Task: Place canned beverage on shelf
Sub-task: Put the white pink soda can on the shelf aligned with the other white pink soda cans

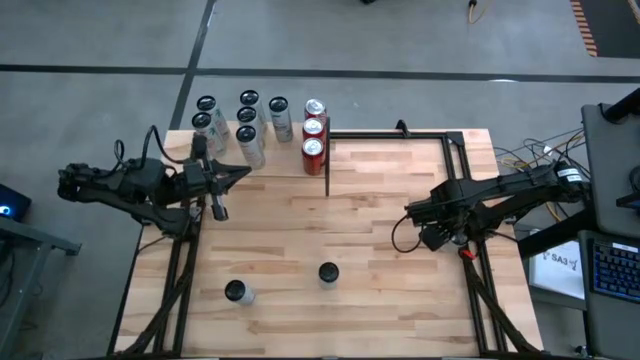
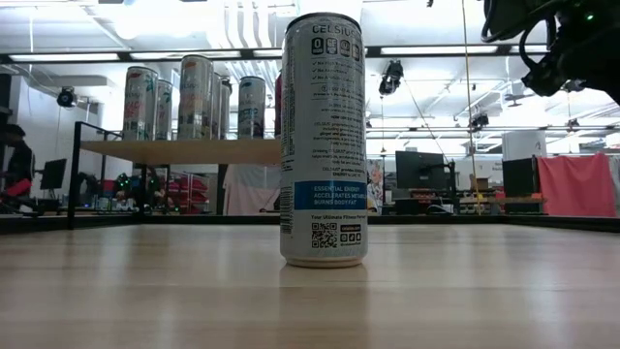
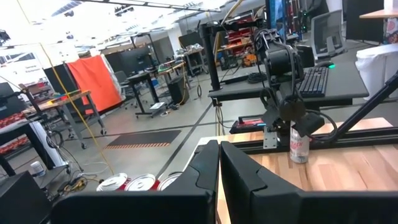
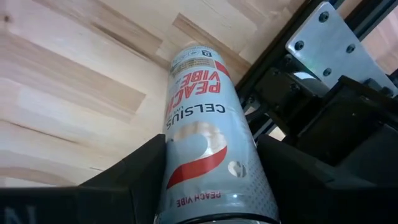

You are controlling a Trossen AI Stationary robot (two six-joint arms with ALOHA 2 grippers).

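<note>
Grip quality is what matters in the step judged to be in hand: taking hold of the can before it is lifted.

At the far left, the left gripper (image 1: pixel 240 177) is parked just beside the shelf (image 2: pixel 184 150), its fingers pressed together and nothing held. The shelf is already crowded with silver cans (image 1: pixel 248 115) and, to their right, a row of red cans (image 1: pixel 313 128). Two loose cans (image 1: pixel 236 291) (image 1: pixel 328 273) are left standing on the table (image 1: pixel 380 190), nearer its front edge.

At the right edge of the table, the peach can (image 4: pixel 196 93) is stood upright beside the black frame rail (image 4: pixel 273 68). It is flanked by the right gripper (image 4: pixel 211 155), whose fingers are seen closed against both sides of the can, well up its body.

The squeeze should be kept gentle, since thin can walls are likely to dent. The can should be raised straight up first, so that it is not scraped along the rail. A high carry is advised across the table, well clear of the loose cans and the shelf's edge post. The can should be set down on bare planks, upright, without the standing rows or the idle left arm being knocked.
</note>
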